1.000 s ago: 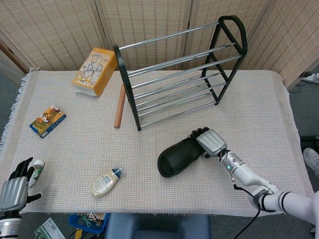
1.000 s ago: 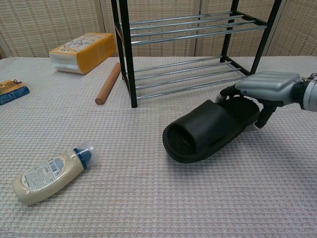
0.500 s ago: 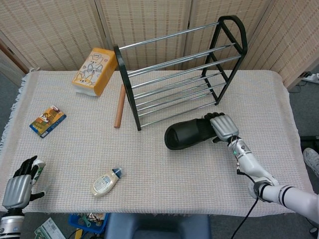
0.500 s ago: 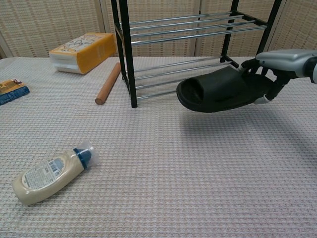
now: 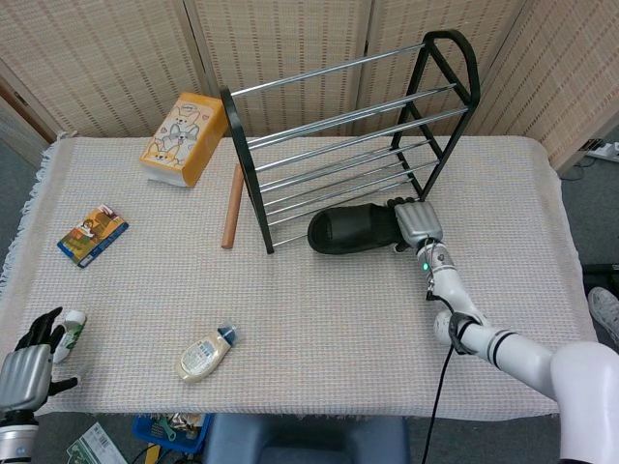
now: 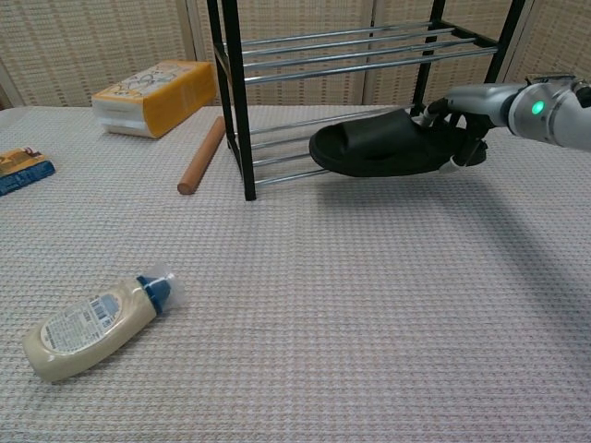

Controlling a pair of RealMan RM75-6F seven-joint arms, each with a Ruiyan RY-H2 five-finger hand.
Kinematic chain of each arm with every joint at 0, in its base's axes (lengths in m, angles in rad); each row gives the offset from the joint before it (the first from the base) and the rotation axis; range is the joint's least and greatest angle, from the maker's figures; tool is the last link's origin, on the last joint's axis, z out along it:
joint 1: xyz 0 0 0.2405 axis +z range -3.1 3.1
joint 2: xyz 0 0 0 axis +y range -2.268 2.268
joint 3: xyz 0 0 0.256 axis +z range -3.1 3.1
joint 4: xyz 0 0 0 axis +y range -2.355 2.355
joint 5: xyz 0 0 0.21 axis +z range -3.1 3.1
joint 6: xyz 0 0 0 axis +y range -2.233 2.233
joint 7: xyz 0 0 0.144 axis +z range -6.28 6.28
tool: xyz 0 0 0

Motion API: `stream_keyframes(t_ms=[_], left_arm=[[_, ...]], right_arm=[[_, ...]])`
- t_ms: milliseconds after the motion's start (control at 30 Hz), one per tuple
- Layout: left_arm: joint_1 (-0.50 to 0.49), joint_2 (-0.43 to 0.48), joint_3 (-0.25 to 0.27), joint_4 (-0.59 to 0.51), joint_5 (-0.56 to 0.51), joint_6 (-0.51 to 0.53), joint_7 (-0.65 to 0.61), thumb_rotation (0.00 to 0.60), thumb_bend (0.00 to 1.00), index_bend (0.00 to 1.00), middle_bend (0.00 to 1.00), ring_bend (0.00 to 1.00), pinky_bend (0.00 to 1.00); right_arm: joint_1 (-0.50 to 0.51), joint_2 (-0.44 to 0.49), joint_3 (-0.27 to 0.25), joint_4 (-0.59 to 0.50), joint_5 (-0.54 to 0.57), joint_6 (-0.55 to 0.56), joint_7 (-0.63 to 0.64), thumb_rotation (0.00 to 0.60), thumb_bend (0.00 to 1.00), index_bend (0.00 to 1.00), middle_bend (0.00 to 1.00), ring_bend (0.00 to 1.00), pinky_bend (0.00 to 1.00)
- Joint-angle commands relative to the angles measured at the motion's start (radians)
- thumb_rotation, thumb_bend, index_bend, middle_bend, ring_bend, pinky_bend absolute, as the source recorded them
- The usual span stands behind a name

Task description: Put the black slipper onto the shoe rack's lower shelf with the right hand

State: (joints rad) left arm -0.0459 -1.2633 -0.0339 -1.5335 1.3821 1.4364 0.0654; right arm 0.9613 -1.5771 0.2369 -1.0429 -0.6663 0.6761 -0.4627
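Observation:
The black slipper [image 5: 348, 230] [image 6: 374, 149] hangs level just above the front rails of the shoe rack's lower shelf [image 5: 338, 208] [image 6: 305, 148], its open toe pointing left. My right hand [image 5: 416, 225] [image 6: 471, 111] grips its heel end from the right. The rack [image 5: 353, 126] is black-framed with chrome rails and stands at the back middle of the table. My left hand [image 5: 24, 367] rests at the table's near left corner, fingers apart, holding nothing; the chest view does not show it.
A wooden rolling pin [image 5: 232, 205] [image 6: 201, 155] lies left of the rack. An orange-and-white box [image 5: 184, 137] [image 6: 155, 95] sits at the back left, a snack packet [image 5: 92, 234] [image 6: 18, 170] at the left edge, a small bottle [image 5: 205, 354] [image 6: 92, 323] near the front.
My right hand lifted the slipper off the table, carried it back toward the rack, and levelled it at the lower shelf's front. The left hand stayed where it was.

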Motion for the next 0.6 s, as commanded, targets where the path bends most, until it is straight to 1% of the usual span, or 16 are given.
stream_keyframes(t_ms=[33,167,300,400,500,600], left_arm=[[0.004,0.004,0.001,0.003,0.0,0.002,-0.009,0.6,0.24,0.28,0.1,0.1,0.25],[0.006,0.012,0.003,0.002,0.003,0.002,-0.012,0.6,0.24,0.28,0.1,0.1,0.25],[0.008,0.017,0.003,0.0,-0.001,0.0,-0.015,0.6,0.24,0.28,0.1,0.1,0.25],[0.009,0.018,0.002,0.002,-0.005,-0.003,-0.016,0.6,0.24,0.28,0.1,0.1,0.25],[0.009,0.018,-0.001,0.005,-0.009,-0.005,-0.02,0.6,0.24,0.28,0.1,0.1,0.25],[0.009,0.018,-0.001,0.006,-0.012,-0.007,-0.019,0.6,0.24,0.28,0.1,0.1,0.25]], right_arm=[[0.064,-0.058,0.018,0.077,0.125,-0.016,-0.083,0.6,0.37,0.39,0.36,0.23,0.44],[0.117,-0.106,0.029,0.149,0.259,-0.013,-0.165,0.6,0.37,0.39,0.35,0.23,0.44],[0.157,-0.138,0.049,0.195,0.36,0.002,-0.226,0.6,0.36,0.37,0.33,0.23,0.44],[0.183,-0.152,0.061,0.219,0.415,0.011,-0.272,0.6,0.36,0.34,0.31,0.22,0.44],[0.205,-0.165,0.075,0.237,0.449,0.024,-0.307,0.6,0.35,0.28,0.29,0.2,0.44],[0.223,-0.184,0.09,0.26,0.48,0.037,-0.336,0.6,0.35,0.25,0.27,0.19,0.44]])
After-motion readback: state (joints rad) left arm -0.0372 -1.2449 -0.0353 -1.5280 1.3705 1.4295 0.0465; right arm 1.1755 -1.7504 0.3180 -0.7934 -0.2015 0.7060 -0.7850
